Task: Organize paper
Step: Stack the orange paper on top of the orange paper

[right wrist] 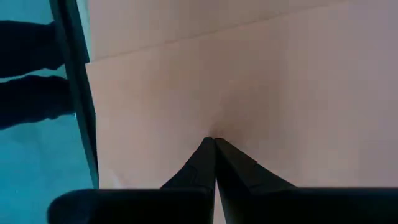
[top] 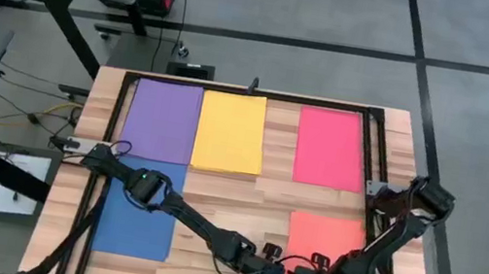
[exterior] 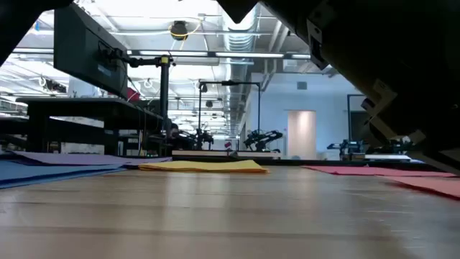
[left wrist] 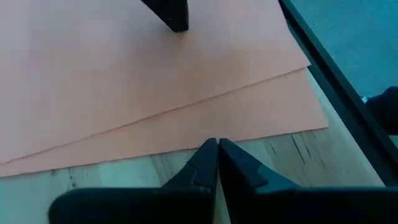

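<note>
Here the paper lies flat on the pale wooden table (top: 270,195): purple (top: 162,120), yellow (top: 230,132) and pink (top: 330,148) sheets along the far row, blue (top: 139,214) and coral (top: 327,239) nearer. Both wrist views show two coral sheets (left wrist: 155,87) stacked askew. The left gripper (left wrist: 217,152) is clenched just off their edge; the right gripper (right wrist: 214,146), clenched too, touches the coral paper (right wrist: 249,81).

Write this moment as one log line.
left gripper: shut, beside coral paper | right gripper: shut, tips on coral paper
</note>
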`<state>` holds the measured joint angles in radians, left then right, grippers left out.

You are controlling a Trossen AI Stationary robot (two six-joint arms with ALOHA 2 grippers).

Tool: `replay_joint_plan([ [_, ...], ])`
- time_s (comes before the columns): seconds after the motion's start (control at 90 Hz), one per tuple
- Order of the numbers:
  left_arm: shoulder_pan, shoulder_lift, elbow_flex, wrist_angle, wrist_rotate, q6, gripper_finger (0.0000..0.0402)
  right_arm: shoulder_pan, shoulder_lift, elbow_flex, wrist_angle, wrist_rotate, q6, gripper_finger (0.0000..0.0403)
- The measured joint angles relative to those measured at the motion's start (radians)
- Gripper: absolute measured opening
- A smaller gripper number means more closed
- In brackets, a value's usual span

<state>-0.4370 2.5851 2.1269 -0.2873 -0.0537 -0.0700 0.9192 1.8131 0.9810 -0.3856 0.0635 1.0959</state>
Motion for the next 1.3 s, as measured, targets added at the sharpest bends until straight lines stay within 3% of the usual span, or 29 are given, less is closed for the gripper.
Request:
replay_joint_plan([
  [0.333, 0.0, 0.002, -0.001, 0.012, 0.001, 0.005, 0.0, -0.073, -0.004, 0.0, 0.038, 0.013, -0.026, 0.0],
  [0.533, -0.002, 0.002, -0.002, 0.009, 0.001, 0.0, 0.0, -0.076, 0.001, 0.053, -0.058, 0.013, -0.022, 0.0],
  [1.011, -0.002, 0.002, -0.001, 0.0, 0.006, -0.034, 0.0, -0.011, -0.002, 0.115, -0.122, 0.019, 0.181, 0.0],
  [1.133, -0.002, -0.015, -0.001, -0.076, 0.006, -0.033, 0.0, 0.013, -0.014, 0.115, -0.142, 0.018, 0.221, 0.0],
  [1.3, 0.002, -0.139, -0.003, -0.353, 0.002, -0.085, 0.0, 0.004, -0.022, 0.115, -0.157, 0.018, 0.178, 0.0],
])
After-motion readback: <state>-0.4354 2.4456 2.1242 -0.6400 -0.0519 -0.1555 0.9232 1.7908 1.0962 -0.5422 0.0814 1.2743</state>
